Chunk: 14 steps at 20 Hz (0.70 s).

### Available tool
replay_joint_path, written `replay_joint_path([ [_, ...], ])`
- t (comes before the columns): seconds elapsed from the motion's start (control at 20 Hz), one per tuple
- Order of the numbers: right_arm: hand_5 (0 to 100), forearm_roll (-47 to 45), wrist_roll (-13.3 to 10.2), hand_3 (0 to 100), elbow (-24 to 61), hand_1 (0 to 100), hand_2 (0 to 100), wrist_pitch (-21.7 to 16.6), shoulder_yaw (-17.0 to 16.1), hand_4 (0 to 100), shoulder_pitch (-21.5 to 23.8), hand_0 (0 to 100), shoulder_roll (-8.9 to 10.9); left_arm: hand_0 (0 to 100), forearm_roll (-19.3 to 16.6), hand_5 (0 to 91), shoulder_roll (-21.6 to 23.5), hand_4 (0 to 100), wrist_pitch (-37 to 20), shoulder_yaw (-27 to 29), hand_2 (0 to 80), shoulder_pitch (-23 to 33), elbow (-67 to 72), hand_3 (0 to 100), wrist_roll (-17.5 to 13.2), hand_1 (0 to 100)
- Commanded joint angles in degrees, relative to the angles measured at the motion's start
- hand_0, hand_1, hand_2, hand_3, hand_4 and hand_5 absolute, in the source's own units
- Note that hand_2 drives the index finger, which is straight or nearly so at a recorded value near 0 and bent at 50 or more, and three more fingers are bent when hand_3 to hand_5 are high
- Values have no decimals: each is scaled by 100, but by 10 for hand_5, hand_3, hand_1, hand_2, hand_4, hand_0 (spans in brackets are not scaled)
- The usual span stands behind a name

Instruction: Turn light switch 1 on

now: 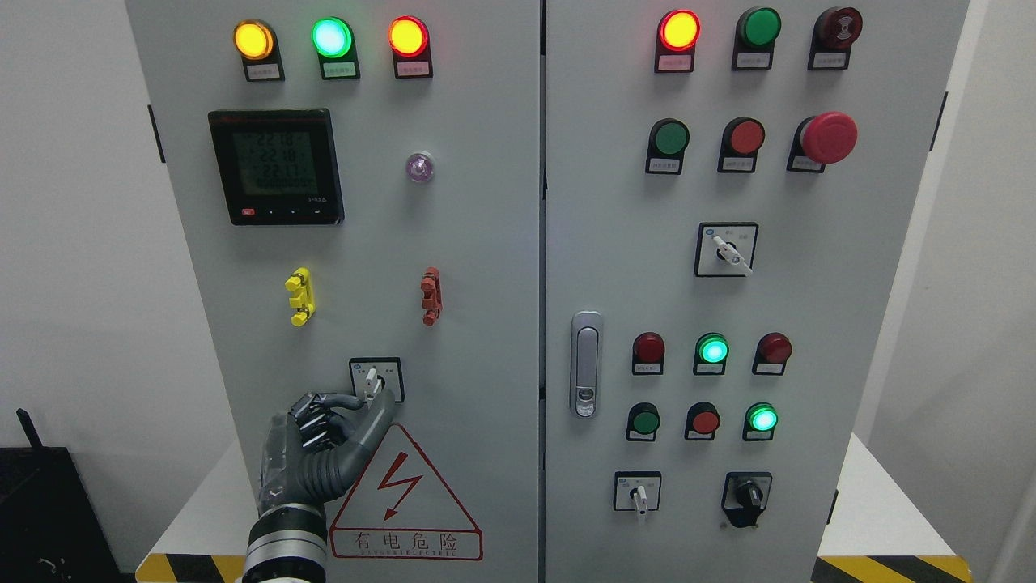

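Observation:
Light switch 1 (pixel 375 378) is a small rotary selector with a white lever in a black-framed plate, low on the left cabinet door (pixel 356 243). My left hand (pixel 372 398) comes up from the lower left edge and reaches it. The thumb (pixel 380 413) lies against the right of the lever's lower end, and the forefinger tip presses from the left, pinching it. My other fingers are curled against the door below the plate. The lever stands about upright, its bottom hidden by the fingertips. No right arm shows.
Above the switch are yellow (pixel 300 296) and red (pixel 431 295) clips, a digital meter (pixel 276 166) and three lit lamps. A red-bordered warning triangle (pixel 401 486) sits just below. The right door (pixel 809 283) carries a handle (pixel 585 364), push buttons, lamps and three more selectors.

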<state>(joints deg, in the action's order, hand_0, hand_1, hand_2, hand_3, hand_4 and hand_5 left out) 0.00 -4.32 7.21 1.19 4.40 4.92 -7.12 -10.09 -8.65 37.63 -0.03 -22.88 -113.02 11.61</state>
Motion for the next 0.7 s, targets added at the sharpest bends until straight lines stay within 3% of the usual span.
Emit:
replay_joint_path([
  [0.0,0,-141,1,0,0,0,0,4,0,0,0,0,0,65,-2,820,-5,935,7,-164,571,-23,-1,918,-1,707],
  [0.65,0,-141,1,0,0,0,0,3,0,0,0,0,0,103,-64,830,-14,937,130,-173,578,-120,-1,919,-1,709],
])
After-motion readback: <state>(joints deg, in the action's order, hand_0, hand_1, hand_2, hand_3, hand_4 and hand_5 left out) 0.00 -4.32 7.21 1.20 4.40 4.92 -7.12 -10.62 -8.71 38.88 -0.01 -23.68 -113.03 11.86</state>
